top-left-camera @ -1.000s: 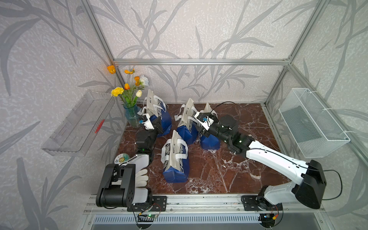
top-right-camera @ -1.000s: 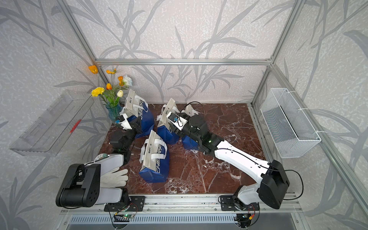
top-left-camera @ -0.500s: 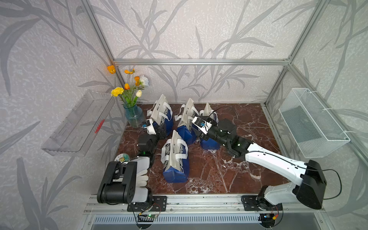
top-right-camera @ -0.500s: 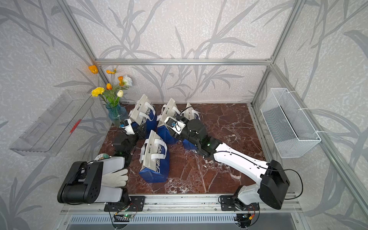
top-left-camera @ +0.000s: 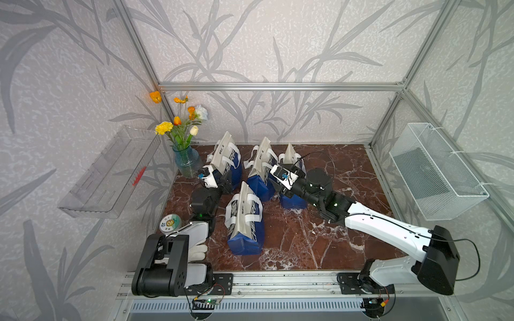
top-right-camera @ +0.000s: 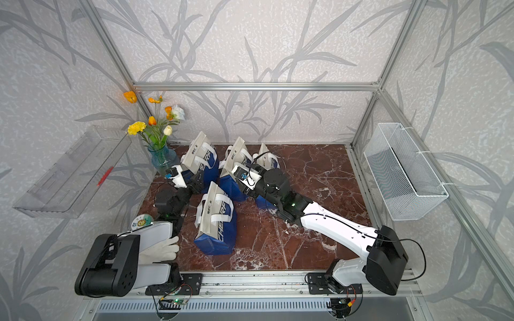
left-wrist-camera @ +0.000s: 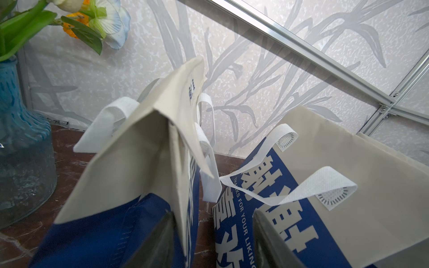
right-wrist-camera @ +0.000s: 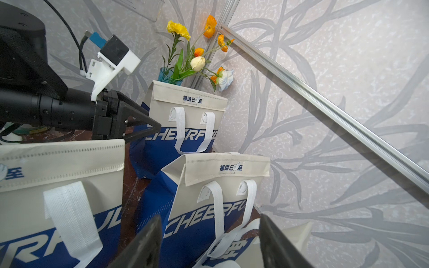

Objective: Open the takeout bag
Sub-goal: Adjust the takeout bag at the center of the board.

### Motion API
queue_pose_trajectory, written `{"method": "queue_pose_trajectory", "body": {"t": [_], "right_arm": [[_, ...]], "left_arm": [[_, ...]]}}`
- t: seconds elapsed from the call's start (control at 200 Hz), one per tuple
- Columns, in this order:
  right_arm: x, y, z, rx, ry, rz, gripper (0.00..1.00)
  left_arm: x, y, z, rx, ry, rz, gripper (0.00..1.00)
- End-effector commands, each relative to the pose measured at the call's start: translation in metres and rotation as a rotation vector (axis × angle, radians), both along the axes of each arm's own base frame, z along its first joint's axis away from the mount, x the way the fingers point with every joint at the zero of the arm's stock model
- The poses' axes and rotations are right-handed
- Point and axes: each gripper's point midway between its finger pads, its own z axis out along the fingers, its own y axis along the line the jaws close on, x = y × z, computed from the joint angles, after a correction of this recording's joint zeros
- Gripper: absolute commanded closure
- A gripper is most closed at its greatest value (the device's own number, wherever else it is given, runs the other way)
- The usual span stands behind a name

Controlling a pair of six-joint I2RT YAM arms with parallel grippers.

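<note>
- marble table (top-left-camera: 342,178): four takeout bags (top-left-camera: 244,222) packed at its back-left. Tight spacing, so pulling one likely drags or topples a neighbour.
- back-left bag (top-left-camera: 225,158): just beside the vase, flap folded over. Light fabric, so it may lift or tip instead of opening unless braced.
- vase (top-left-camera: 187,164): a sideways tug on that bag could knock it over.
- left gripper (left-wrist-camera: 212,218): jaws spread at that bag's edge, nothing pinched. It could snag the handle loop (left-wrist-camera: 206,148) instead of the flap.
- right gripper (right-wrist-camera: 210,220): jaws spread, facing the middle bag (right-wrist-camera: 197,222). Arms are close, collision risk.

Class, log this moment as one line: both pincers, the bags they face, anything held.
left pincer: open, at rear-left takeout bag | right pincer: open, facing rear-middle bag, flap folded down | held: nothing
</note>
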Motion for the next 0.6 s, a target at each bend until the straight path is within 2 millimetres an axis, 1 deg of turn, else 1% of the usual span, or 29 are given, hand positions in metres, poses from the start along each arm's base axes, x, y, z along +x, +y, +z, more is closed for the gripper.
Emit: {"method": "queue_pose_trajectory", "body": {"t": [0.0,0.17,0.28,0.42,0.48,0.555,0.595], "right_arm": [[-0.006,-0.005,0.019,0.038,-0.040,-0.006,0.35],[-0.008,-0.007,0.022,0.038,-0.051,-0.008,0.35],[-0.009,-0.007,0.022,0.026,-0.058,-0.012,0.35],[-0.010,-0.008,0.022,0.015,-0.064,-0.018,0.36],[-0.010,-0.008,0.022,0.012,-0.065,-0.020,0.36],[-0.011,-0.006,0.021,0.003,-0.067,-0.022,0.36],[-0.011,-0.005,0.021,-0.002,-0.068,-0.023,0.36]], "left_arm": [[0.006,0.001,0.007,0.000,-0.059,0.006,0.48],[0.015,0.000,0.003,-0.044,-0.106,0.001,0.49],[0.022,0.002,0.001,-0.060,-0.110,0.011,0.53],[0.026,0.005,0.007,-0.055,-0.129,0.030,0.57],[0.028,0.005,0.011,-0.057,-0.139,0.031,0.55],[0.029,0.003,0.017,-0.063,-0.152,0.018,0.48],[0.028,0.002,0.019,-0.068,-0.154,0.011,0.46]]}}
